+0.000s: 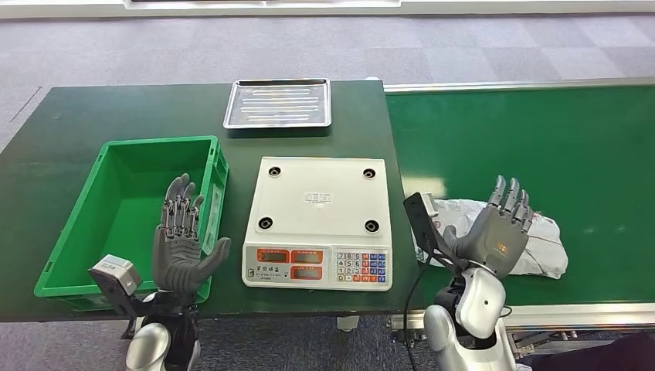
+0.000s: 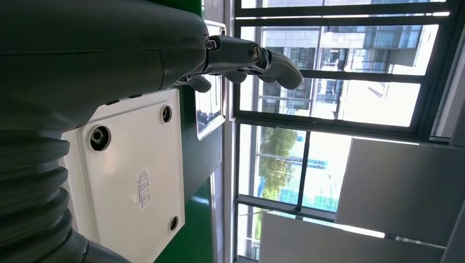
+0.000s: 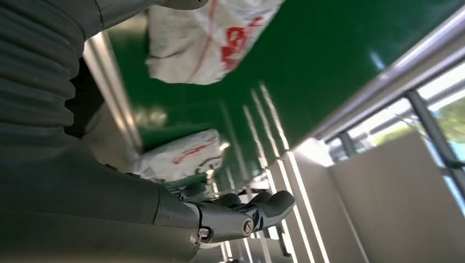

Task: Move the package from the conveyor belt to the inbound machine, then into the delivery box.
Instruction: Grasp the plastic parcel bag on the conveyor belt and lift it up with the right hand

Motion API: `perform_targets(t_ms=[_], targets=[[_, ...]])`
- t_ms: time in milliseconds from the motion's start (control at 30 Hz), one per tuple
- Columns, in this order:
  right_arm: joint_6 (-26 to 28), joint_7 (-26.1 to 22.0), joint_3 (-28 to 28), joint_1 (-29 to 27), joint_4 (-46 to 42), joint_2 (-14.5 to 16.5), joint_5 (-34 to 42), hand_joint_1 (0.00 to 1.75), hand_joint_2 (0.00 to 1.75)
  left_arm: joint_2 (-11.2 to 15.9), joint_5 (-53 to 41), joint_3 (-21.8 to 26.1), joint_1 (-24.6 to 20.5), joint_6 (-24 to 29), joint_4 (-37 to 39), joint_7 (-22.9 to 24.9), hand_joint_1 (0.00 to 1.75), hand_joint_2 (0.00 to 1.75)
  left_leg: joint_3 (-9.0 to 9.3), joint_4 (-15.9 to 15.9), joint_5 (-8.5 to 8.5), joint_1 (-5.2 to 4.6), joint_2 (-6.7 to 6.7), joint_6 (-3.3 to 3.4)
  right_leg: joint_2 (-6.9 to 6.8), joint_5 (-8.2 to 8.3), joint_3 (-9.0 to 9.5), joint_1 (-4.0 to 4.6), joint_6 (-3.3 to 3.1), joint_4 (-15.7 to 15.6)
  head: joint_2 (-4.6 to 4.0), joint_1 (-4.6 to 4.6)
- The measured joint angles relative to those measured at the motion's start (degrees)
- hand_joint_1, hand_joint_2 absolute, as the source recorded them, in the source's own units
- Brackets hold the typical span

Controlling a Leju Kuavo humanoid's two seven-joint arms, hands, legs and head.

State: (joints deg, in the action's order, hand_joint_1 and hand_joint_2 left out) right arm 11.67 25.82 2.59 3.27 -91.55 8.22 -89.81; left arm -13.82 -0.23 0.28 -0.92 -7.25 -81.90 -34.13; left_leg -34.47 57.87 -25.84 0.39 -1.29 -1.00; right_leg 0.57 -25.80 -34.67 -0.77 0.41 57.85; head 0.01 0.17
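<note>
Nothing of the task is done yet, as far as you can judge: the package (image 1: 533, 243), a white plastic mailer bag, lies on the conveyor belt (image 1: 541, 147) close to its near edge, by the end that meets the table. Your right hand (image 1: 498, 228) is raised just in front of it, fingers spread and holding nothing; whether it touches the bag is hard to tell from the head view. Your left hand (image 1: 181, 239) is likewise open and empty, held over the near right corner of the green delivery box (image 1: 77, 232), which has nothing in it.

All three steps remain: grasp the package, set it on the inbound machine (image 1: 318, 201), a white scale at the table's near edge between box and belt, then drop it into the box. A metal tray (image 1: 278, 103) sits at the table's far edge.

The right wrist view shows red printing on the bag (image 3: 219, 38), too blurred to read. The scale's platform mark and keypad labels are too small to make out.
</note>
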Motion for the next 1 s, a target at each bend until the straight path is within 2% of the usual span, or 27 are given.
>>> perform_targets(t_ms=[100,233,433,533,767,867,1000], targets=[[-8.0,1.1,-3.7,1.6,2.8,-1.1,0.1,0.0,1.75,0.1,-0.2,0.0,0.1,0.1,-0.2,0.0,0.0,1.75,0.0,0.0,0.0,-0.01,0.0,0.01,0.0,0.01,0.0,-0.01,0.01,0.0,0.0,0.0],[-16.2,-0.8,-8.3,5.3,8.6,-2.8,1.1,0.0,1.75,0.0,-0.8,0.0,-0.1,0.1,-0.2,0.1,0.0,1.75,0.01,0.0,0.02,-0.01,0.01,0.02,0.01,0.03,0.0,-0.01,0.02,0.0,-0.01,0.0],[-24.0,-11.7,-11.5,11.3,18.7,-6.3,8.8,0.0,1.75,0.0,-1.8,0.0,-1.5,-0.1,0.6,0.5,0.0,1.75,0.03,0.0,0.04,-0.01,0.01,0.04,0.01,0.07,0.0,-0.01,0.04,0.0,-0.01,-0.01],[-25.5,-14.9,-12.3,13.8,24.1,-9.0,13.6,0.0,1.75,0.0,-2.4,0.0,-2.1,-0.7,1.1,0.5,0.0,1.75,-0.01,0.1,0.07,-0.01,-0.09,0.09,-0.04,0.07,0.01,-0.02,0.05,0.0,0.0,-0.01],[-25.9,-14.9,-14.0,17.8,33.7,-15.2,16.6,0.0,1.75,0.0,-3.0,0.0,-2.4,-1.7,1.5,1.0,0.0,1.75,-0.04,0.1,0.05,-0.07,-0.11,0.19,-0.07,0.05,0.01,-0.1,0.08,0.0,-0.01,0.0],[-26.1,-16.1,-14.2,18.6,35.6,-16.5,17.4,0.0,1.75,0.0,-3.2,0.1,-2.5,-1.8,1.5,1.2,0.0,1.75,-0.04,0.1,0.04,-0.09,-0.07,0.2,-0.05,0.05,0.0,-0.1,0.09,0.0,-0.01,0.0],[-26.2,-17.0,-14.2,18.4,36.2,-16.5,19.1,0.0,1.75,0.0,-3.4,0.1,-2.4,-1.8,0.9,1.8,0.0,1.75,-0.03,0.1,0.04,-0.09,-0.08,0.19,-0.04,0.04,0.01,-0.06,0.1,0.0,0.0,0.0]])
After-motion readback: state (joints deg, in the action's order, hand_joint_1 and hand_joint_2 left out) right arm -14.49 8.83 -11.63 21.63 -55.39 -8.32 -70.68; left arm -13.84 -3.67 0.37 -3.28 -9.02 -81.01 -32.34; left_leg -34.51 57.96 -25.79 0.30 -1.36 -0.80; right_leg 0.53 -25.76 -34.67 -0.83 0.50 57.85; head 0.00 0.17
